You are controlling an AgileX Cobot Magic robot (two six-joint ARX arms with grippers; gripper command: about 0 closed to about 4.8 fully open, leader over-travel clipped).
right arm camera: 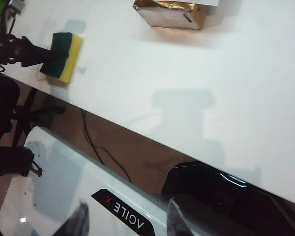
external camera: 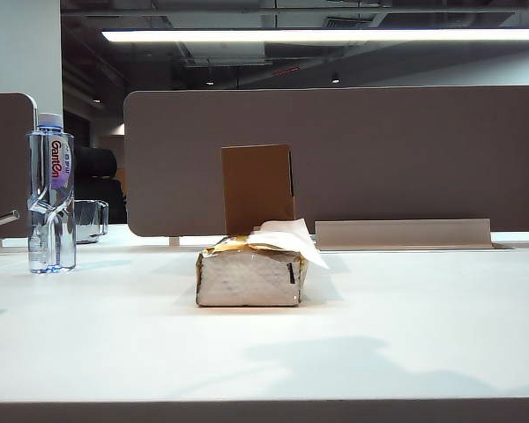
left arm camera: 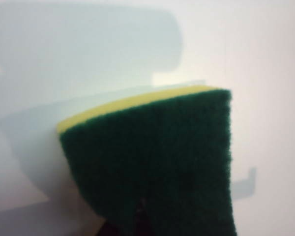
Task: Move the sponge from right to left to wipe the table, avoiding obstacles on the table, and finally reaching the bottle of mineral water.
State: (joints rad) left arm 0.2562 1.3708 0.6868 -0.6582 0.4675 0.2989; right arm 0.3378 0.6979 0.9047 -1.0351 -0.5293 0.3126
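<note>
The left gripper [right arm camera: 44,56] is closed on the sponge [right arm camera: 64,56] and holds it on the table [external camera: 406,335] near the front edge, well apart from the tissue pack [external camera: 251,275], while the right gripper [right arm camera: 125,221] stands half open, holding nothing, off the table.

sponge [left arm camera: 157,157]: dark green scouring layer faces the camera, a thin yellow foam edge along its far side; fills the near frame, blurred. held in the left end effector. table [left arm camera: 255,54]: white, shadowed beneath.
</note>
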